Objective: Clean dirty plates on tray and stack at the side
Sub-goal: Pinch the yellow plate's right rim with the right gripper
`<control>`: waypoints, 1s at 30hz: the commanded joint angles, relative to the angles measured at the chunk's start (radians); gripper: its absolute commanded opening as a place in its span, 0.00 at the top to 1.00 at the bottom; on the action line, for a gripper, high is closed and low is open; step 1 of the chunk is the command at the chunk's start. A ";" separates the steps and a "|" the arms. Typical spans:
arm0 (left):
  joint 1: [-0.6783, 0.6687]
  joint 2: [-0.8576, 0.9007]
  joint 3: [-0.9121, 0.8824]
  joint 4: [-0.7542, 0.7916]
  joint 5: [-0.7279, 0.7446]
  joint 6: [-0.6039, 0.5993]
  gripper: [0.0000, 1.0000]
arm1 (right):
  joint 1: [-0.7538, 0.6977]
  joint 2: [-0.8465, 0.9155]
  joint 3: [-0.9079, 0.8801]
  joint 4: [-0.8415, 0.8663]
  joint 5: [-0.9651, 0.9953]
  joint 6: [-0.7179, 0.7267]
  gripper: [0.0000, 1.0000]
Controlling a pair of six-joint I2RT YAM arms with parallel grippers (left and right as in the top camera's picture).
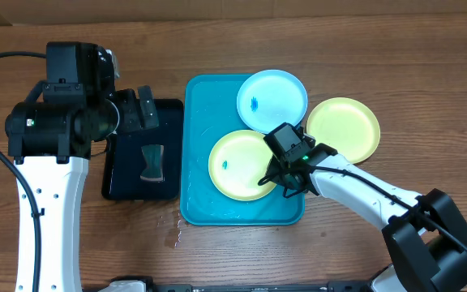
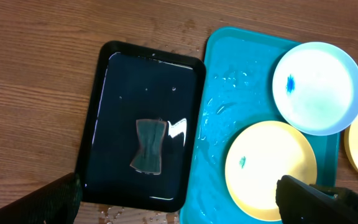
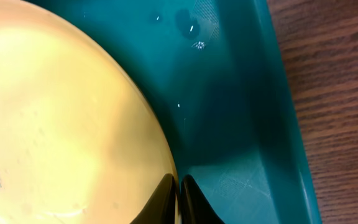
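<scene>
- The right gripper (image 3: 179, 198) is seen with its fingertips pressed together on the near right rim of a yellow-green plate (image 1: 237, 166), one tip over the plate and the other on the tray side of the rim.
- That plate is shown lying in the near half of the turquoise tray (image 1: 197, 195), and a small blue smudge (image 1: 227, 163) is marked left of its centre.
- Water drops (image 1: 173, 230) are scattered on the wooden table (image 1: 379, 49) just off the tray's near left corner, and the tray floor is seen wet.
- A black tray (image 2: 104, 93) is set just to the left of the turquoise tray, with a grey pad (image 2: 149, 147) lying flat inside it.
- The left gripper (image 1: 137, 108) is held above the black tray with its fingers spread wide and nothing between them.
- A light blue plate (image 1: 278, 93), also smudged with blue, is placed over the tray's far right corner, its edge meeting the yellow-green plate.
- A second yellow-green plate (image 1: 347, 130) is pictured on the table just to the right of the tray.
</scene>
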 commanded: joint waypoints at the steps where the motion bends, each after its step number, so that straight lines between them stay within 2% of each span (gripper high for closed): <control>1: 0.005 -0.015 0.016 0.004 0.011 -0.011 0.00 | 0.009 -0.029 0.019 0.007 0.011 0.002 0.94; 12: 0.002 -0.015 0.016 0.004 0.011 -0.011 0.00 | 0.009 -0.004 0.019 0.014 0.011 0.001 0.89; 14: 0.003 -0.015 0.016 0.004 0.011 -0.010 0.00 | 0.009 0.006 0.019 0.017 0.011 0.001 0.90; 16: 0.005 -0.015 0.016 0.004 0.011 -0.011 0.00 | 0.009 0.010 0.019 0.023 0.011 0.001 0.96; 23: 0.004 -0.015 0.016 0.004 0.011 -0.011 0.00 | 0.009 0.010 0.019 0.027 0.011 0.000 0.96; 30: 0.003 -0.015 0.016 0.004 0.011 -0.011 0.00 | 0.009 0.005 0.033 0.027 0.012 -0.062 0.96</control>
